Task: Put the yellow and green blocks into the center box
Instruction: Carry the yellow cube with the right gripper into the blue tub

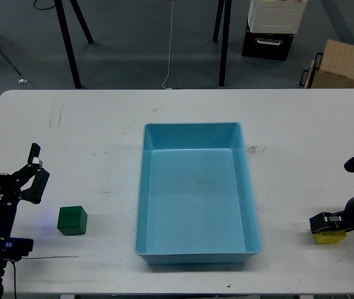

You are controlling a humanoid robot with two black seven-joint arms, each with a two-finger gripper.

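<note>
The light blue tray [196,193] (smooth plastic, low sloping walls, flat bottom) sits mid-table with nothing inside. Left of it, near its front corner, rests the matte green cube [72,220]; the left gripper [10,168] stands spread just beyond the cube. Right of the tray, the right gripper [328,222] pinches the yellow cube [330,237] against the white table [90,124].

The tray [196,193] is light blue. One cube [72,220] is dark green, the other cube [330,237] is bright yellow. The surface [90,137] is white with some grey marks. Both arms are black. The floor [133,43] is grey-blue.
</note>
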